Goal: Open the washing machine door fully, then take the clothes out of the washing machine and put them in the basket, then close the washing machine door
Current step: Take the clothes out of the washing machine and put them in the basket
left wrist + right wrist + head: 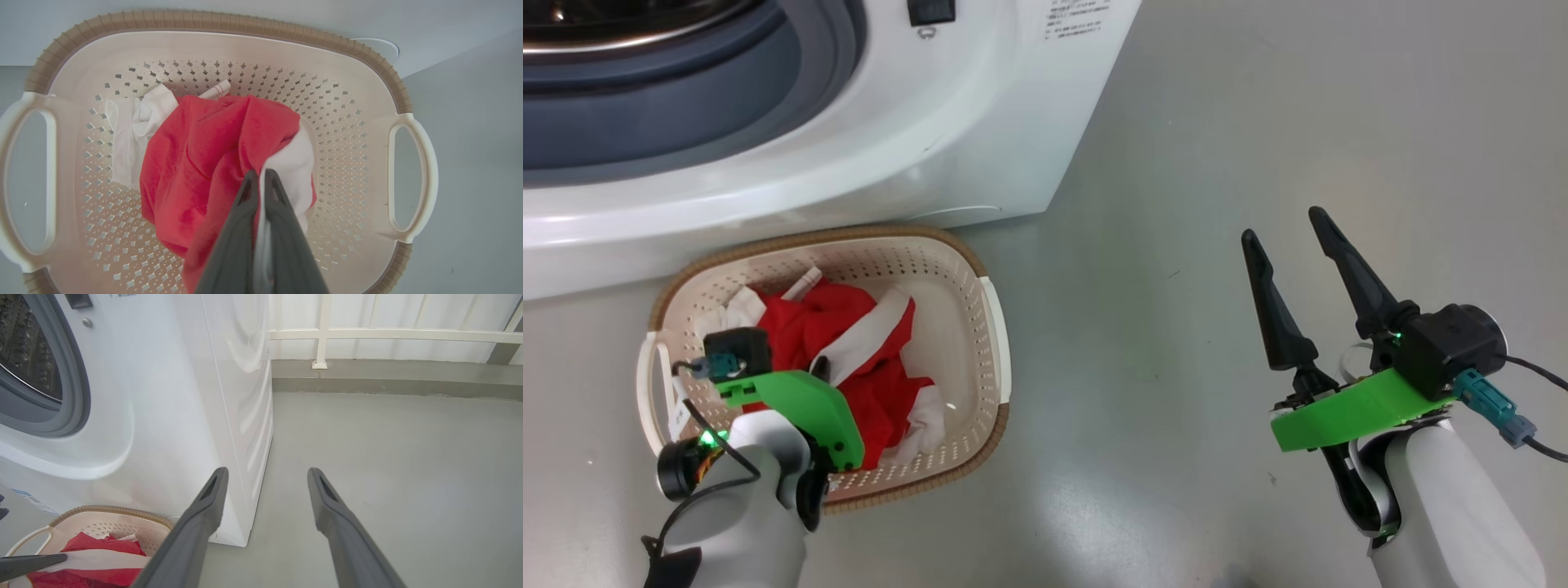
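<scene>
Bare grey floor (1217, 163) spread wide ahead of and to either side of the right pincer (1284, 224). It ran open as far as a low kerb and a white railing (322, 335) far beyond the fingertips.

To that pincer's left stood the washing machine (849, 147), a big white box, its upright front corner close to the line of the left finger but apart from it. Further left showed its grey rubber ring (686, 106) and steel drum (24, 355).

The basket (212, 20) sat on the floor directly beneath the left pincer (261, 175). Its far rim lay near the foot of the machine; whether they touched could not be told. A handle stood out to each side of the pincer, with bare perforated wall all round.

The clothes (204, 155), red with white panels, lay heaped inside the basket around the fingertips. The left pincer's fingers were pressed together, clamped on a fold of the clothes, with white cloth in the slit between them.

The left arm reached over the basket's near rim, wrist bent so the fingers pointed down into it. The right arm was held low, well to the right of the basket, its fingers spread wide apart, holding nothing, pointing forward over the floor.
</scene>
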Robot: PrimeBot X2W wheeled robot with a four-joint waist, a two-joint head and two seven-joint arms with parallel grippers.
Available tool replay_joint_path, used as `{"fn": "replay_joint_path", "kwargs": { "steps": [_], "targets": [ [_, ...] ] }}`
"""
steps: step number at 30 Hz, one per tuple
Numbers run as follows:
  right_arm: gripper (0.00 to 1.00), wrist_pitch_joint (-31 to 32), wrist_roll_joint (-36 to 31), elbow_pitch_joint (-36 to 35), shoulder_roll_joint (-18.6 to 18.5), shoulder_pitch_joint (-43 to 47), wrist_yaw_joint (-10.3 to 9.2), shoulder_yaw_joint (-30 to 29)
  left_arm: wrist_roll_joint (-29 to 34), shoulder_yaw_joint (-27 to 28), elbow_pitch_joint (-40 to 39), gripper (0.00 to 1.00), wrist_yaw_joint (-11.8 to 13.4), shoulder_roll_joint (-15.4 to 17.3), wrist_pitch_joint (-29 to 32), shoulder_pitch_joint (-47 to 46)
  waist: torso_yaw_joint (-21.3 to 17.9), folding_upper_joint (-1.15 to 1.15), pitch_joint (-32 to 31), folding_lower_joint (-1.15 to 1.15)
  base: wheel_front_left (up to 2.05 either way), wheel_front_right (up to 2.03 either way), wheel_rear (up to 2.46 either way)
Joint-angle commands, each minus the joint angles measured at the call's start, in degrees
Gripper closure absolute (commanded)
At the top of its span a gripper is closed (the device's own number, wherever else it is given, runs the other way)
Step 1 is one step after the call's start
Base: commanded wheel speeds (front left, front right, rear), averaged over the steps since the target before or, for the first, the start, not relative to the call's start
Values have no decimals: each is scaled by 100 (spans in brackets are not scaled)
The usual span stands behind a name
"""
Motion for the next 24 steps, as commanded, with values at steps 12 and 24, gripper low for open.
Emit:
{"fn": "replay_joint_path", "kwargs": {
  "steps": [12, 24],
  "targets": [
    [0, -36, -56, -106, 3, -38, 25, 24, -288, 153, -5, 0, -58, 121, -224, 135, 224, 0, -63, 0, 0, 0, 0],
    [0, -36, -193, 147, 3, 44, 25, 10, -557, 141, -290, 0, -366, 83, -892, 361, 504, 0, -665, 0, 0, 0, 0]
  ]
}}
